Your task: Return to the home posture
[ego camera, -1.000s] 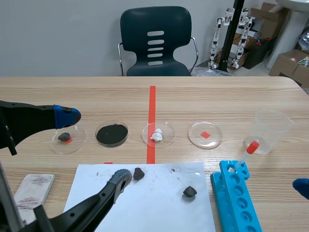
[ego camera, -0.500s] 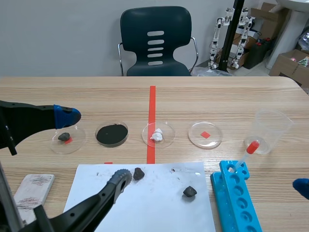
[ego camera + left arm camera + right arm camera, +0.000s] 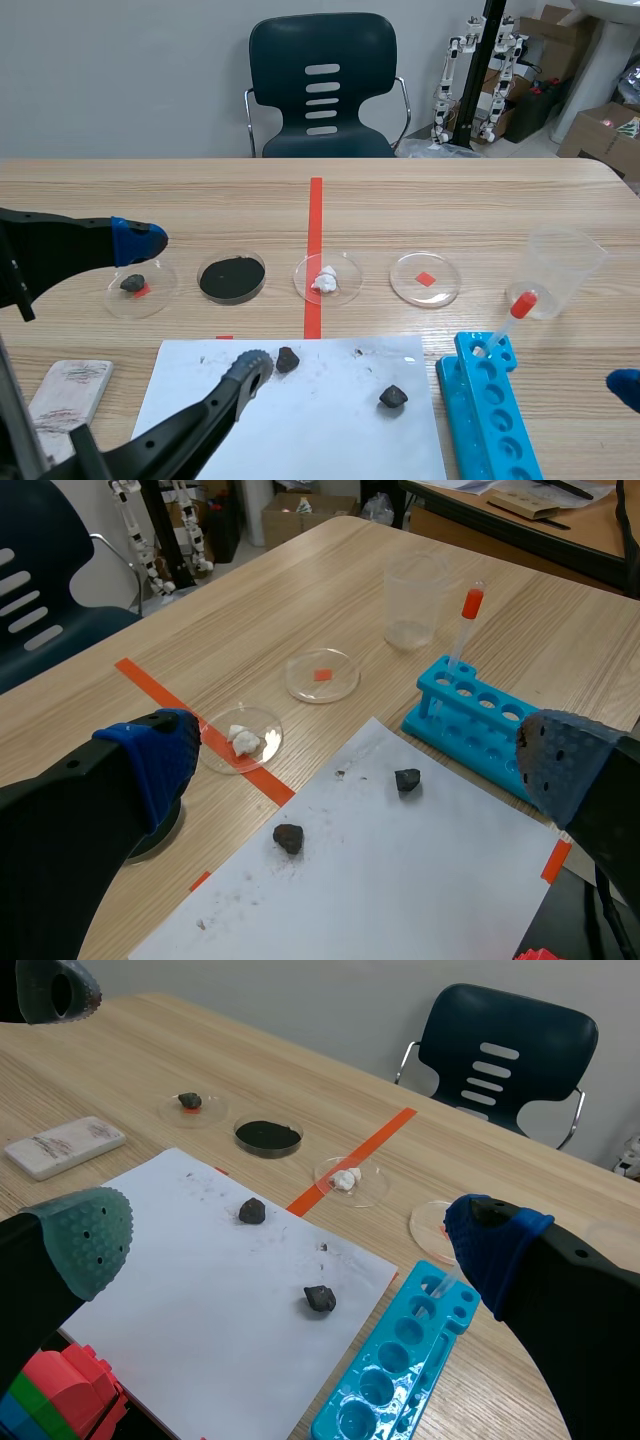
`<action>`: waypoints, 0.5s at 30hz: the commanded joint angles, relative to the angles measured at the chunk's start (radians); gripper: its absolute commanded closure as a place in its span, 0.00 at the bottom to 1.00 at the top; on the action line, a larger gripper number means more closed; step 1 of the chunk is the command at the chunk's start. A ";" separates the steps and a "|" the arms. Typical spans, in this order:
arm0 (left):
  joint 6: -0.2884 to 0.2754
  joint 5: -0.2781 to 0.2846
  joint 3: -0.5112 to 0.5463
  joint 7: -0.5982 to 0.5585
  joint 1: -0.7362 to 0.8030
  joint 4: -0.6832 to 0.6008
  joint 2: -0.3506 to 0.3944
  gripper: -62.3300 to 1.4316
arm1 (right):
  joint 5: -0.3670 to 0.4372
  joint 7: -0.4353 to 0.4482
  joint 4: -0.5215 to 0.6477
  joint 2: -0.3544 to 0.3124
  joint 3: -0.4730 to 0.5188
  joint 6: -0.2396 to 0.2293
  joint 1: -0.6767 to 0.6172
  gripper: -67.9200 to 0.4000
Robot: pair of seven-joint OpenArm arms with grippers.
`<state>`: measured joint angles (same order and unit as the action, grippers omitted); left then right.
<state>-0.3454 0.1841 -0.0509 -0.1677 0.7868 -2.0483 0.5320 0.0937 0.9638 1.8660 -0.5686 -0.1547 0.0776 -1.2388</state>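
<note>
Left gripper and right gripper are released, fingers empty; if it retreats low, the left could nudge the nearby rock off the paper.

No writing, number or brand can be read anywhere. The white block at the left of the tabletop carries faint reddish print on its upper face, too blurred to make out. A cardboard box on the floor behind the tabletop shows a small coloured label, too small to read.
</note>
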 commanded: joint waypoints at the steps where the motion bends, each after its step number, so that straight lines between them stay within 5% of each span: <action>1: -0.002 0.007 0.000 -0.014 0.005 -0.006 -0.011 0.00 | 0.003 0.018 0.020 -0.005 0.003 0.000 0.004 0.00; 15: -0.002 0.008 0.000 -0.019 0.004 -0.006 -0.011 0.00 | 0.003 0.018 0.020 -0.005 0.003 0.000 0.004 0.00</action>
<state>-0.3454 0.1841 -0.0509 -0.1680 0.7868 -2.0483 0.5320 0.0937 0.9638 1.8660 -0.5686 -0.1547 0.0776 -1.2388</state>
